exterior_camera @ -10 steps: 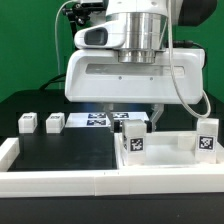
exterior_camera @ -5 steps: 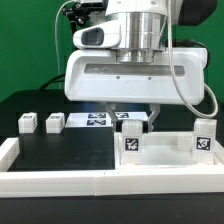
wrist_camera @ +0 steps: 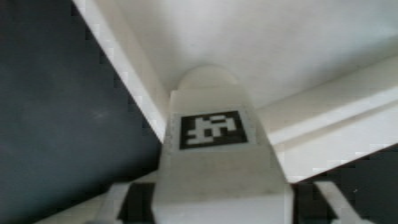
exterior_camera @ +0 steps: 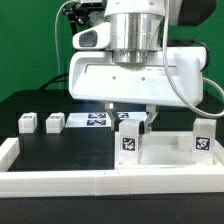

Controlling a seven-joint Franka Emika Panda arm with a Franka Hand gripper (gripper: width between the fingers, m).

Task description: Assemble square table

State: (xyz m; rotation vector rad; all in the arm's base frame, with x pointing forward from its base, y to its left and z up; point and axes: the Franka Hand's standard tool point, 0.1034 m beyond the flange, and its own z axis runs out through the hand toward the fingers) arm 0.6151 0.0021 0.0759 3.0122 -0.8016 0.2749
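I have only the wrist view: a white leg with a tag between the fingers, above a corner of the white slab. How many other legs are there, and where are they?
Observer: Three more. The first loose leg and the second loose leg lie side by side, apart, on the black table toward the exterior view's left.
Operator: And the third?
Observer: The third leg stands upright at a corner of the slab, on the exterior view's right.
Operator: What else lies on the table?
Observer: The marker board lies flat, seen between the second loose leg and the held leg.
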